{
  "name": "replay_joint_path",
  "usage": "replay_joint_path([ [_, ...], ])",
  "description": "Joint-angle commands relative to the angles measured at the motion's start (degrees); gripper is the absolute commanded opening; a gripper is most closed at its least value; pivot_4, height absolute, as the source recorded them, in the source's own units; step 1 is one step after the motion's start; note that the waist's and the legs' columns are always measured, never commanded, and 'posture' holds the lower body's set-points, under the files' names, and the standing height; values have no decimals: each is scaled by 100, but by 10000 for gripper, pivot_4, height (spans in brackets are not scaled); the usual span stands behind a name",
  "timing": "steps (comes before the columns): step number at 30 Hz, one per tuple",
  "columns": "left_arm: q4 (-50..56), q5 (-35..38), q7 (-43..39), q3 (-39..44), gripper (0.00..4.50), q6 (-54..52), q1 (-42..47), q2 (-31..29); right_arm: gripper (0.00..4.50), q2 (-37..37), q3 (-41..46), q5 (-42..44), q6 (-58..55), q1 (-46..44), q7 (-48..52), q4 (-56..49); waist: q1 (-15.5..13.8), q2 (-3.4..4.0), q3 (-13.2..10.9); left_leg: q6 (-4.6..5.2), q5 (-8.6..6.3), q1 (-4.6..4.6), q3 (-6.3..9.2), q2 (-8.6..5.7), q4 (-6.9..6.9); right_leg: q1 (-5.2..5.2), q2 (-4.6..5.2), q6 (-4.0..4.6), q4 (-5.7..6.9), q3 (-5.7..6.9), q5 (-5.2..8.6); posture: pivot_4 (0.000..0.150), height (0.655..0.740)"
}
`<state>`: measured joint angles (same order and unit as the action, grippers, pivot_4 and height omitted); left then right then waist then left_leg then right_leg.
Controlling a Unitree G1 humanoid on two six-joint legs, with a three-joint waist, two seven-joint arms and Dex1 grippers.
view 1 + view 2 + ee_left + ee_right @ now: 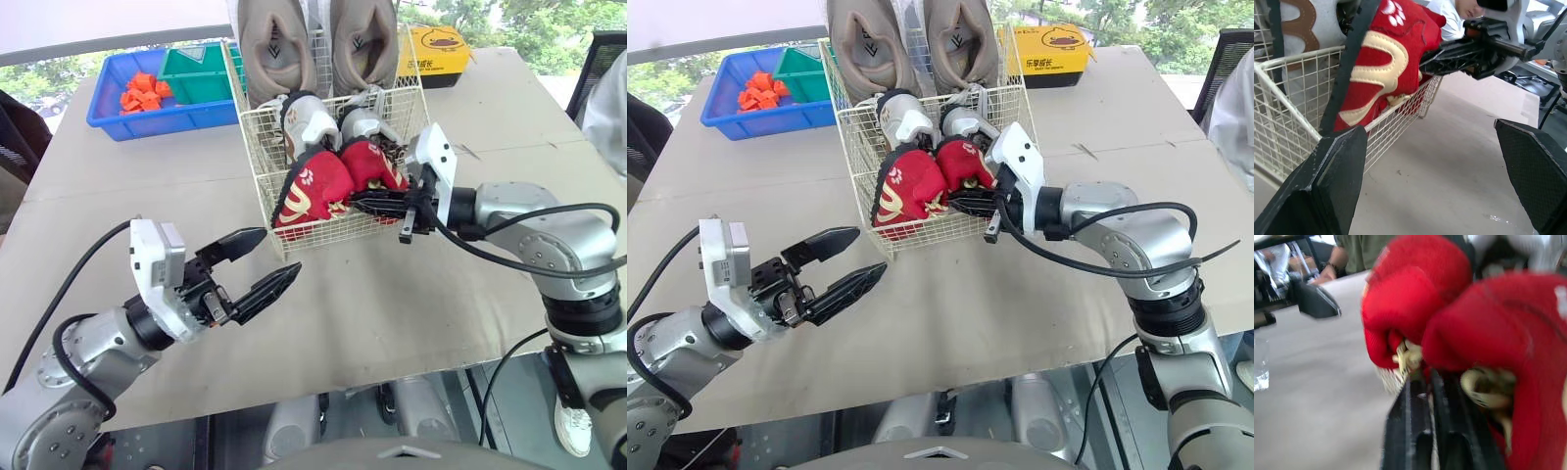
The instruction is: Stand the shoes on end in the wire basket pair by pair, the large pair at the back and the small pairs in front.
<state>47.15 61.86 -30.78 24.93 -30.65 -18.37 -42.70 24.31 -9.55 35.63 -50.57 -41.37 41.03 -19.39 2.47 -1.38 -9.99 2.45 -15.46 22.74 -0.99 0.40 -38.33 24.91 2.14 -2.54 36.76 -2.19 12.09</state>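
The wire basket was seen standing mid-tabletop, w/ three pairs stood on end inside. The large beige pair was set at the back, side by side, rising well above the rim. A small grey/white pair was placed in the middle row, just in front of it. A red pair was found in the front row: left red shoe leaned against the front wall, right red shoe beside it, the two touching. R gripper was reached in over the basket's right side, low by the right red shoe; its fingers were pressed nearly together, w/ nothing between them, as far as could be made out in the right wrist view. L gripper was held over the tabletop, near the basket's front-left corner but apart from it; its fingers were spread wide w/ nothing between. Behind the basket, to the left, a blue bin w/ orange pieces and a green bin were seen; a yellow box was noted behind to the right.
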Motion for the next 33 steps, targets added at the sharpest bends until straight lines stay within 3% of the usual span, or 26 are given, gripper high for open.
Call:
replay_joint_path([
  [1,353,-54,130,202,45000,149,-145,103,646,-367,7,148,192,-416,49,-69,-1,1,-1,0,0,0,2,1,0,1,-1,1,2,3,0,1500,7400],
  [6,489,-142,205,217,45000,212,-358,221,646,-685,2,303,7,-733,134,103,-15,1,0,-1,0,1,4,2,0,2,1,1,4,7,0,1500,7400],
  [13,554,-264,284,138,45000,280,-422,332,646,-721,-386,-129,351,-856,362,450,-26,-2,2,-1,0,1,4,-4,-1,-1,32,22,2,11,11,1500,7400],
  [16,551,-286,274,193,45000,300,-465,364,646,-573,-203,-136,699,-595,546,182,-25,-2,2,-1,0,0,7,-4,-1,-1,33,22,2,15,10,1500,7400],
  [19,521,-242,231,243,45000,303,-519,373,646,-416,429,435,726,-240,747,-138,-47,-2,2,-1,0,3,9,-4,0,-2,34,19,1,20,9,1500,7400],
  [23,431,121,102,419,45000,280,-558,338,18487,-162,1033,715,848,174,654,-474,-54,-2,2,-1,0,5,11,-7,-2,-4,39,10,-1,23,4,1500,7400],
  [28,322,318,-249,706,45000,179,-812,157,42722,940,1681,790,950,1027,1160,-771,-73,-1,1,0,0,5,13,-8,-1,-5,37,16,-1,27,9,1500,7400],
  [29,298,280,-368,789,45000,174,-952,145,44418,1176,1759,750,998,1209,1278,-788,-73,-1,1,0,0,5,12,-8,-1,-5,34,21,-2,27,12,1500,7400],
  [33,121,-89,-887,1216,45000,253,-1711,220,44418,2018,2206,550,1303,2056,1738,-598,-53,-2,1,1,0,3,2,-7,0,-4,9,21,-4,15,14,1500,7400],
])
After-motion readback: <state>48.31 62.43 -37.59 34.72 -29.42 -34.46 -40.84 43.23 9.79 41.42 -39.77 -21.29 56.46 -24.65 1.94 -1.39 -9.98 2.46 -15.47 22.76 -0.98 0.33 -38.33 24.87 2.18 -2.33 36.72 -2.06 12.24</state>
